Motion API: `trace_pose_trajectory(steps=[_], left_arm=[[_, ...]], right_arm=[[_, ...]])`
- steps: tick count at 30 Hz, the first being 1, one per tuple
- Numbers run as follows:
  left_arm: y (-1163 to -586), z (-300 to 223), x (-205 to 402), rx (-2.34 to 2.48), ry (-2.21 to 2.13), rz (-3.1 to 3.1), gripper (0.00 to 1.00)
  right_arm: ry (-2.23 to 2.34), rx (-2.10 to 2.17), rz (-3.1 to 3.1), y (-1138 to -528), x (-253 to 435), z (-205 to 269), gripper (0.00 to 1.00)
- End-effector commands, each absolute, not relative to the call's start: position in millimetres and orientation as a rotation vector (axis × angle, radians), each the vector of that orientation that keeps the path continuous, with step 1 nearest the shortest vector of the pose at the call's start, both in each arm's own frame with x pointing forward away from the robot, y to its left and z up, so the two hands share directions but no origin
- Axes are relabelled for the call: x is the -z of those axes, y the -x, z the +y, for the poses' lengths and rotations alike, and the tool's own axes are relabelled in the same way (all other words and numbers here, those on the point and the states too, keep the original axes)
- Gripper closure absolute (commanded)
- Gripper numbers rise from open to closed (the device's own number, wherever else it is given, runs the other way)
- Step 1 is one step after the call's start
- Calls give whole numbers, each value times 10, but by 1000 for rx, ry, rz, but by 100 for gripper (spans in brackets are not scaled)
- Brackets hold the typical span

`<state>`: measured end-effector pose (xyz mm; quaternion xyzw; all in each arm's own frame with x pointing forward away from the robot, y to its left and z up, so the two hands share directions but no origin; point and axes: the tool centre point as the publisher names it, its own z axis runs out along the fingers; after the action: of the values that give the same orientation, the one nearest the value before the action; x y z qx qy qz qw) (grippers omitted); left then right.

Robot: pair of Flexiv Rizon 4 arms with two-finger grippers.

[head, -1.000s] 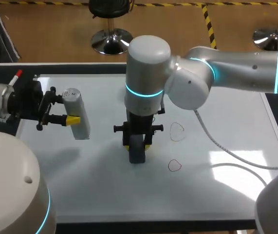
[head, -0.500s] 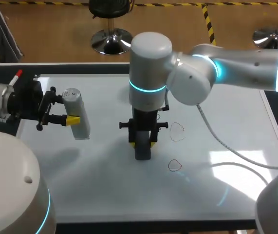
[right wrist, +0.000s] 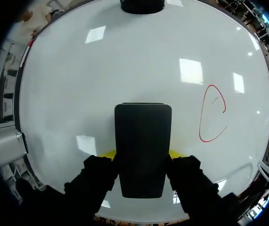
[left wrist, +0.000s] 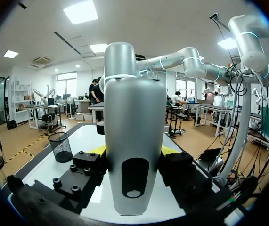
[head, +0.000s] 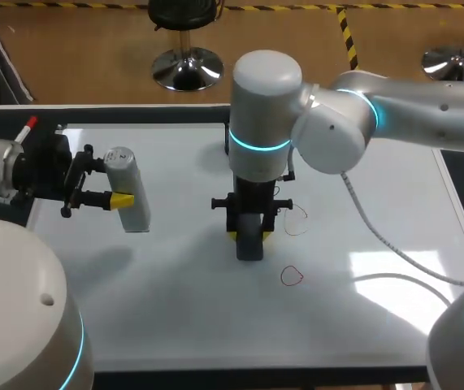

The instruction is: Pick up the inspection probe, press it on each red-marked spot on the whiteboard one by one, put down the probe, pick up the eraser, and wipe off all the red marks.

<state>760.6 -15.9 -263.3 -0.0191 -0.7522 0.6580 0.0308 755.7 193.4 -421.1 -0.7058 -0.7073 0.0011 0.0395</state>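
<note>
A grey, rounded inspection probe (head: 128, 188) stays held at the whiteboard's left side, my left gripper (head: 116, 200) shut on it; in the left wrist view the probe (left wrist: 134, 136) fills the space between the fingers of that gripper (left wrist: 134, 162). My right gripper (head: 249, 234) points straight down, shut on a dark eraser (head: 249, 244) that rests on the whiteboard (head: 175, 309). One red outline (head: 297, 223) lies just right of the eraser, another (head: 292, 276) nearer the front. The right wrist view shows the eraser (right wrist: 142, 146) in the right gripper (right wrist: 142, 157) and a red loop (right wrist: 213, 113) beside it.
A red-capped marker (head: 27, 128) lies at the board's far left corner. My right arm's cable (head: 378, 236) trails over the board's right part. Bare board lies in front of the eraser and between the two grippers.
My right arm has slid to the right with the eraser, closer to the upper red outline. The left arm and the probe have not moved.
</note>
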Motion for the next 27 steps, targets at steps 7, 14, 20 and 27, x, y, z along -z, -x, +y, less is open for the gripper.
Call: trace_pose_trajectory(steps=[7, 14, 20, 27], left_arm=[[-7605, -154, 2630, -2031, 61, -2316, 100], [-7605, -154, 2630, -2031, 61, -2316, 100], [-7605, -154, 2630, -2031, 61, -2316, 100], [-7605, -154, 2630, -2031, 61, -2316, 100]], right_arm=[[2141, 56, -2209, -7464, 3974, 2043, 100], [2097, 40, -2232, -7420, 4058, 2208, 100], [2067, 34, -2242, -7384, 4102, 2337, 100], [2051, 25, -2252, -7369, 4178, 2389, 100]])
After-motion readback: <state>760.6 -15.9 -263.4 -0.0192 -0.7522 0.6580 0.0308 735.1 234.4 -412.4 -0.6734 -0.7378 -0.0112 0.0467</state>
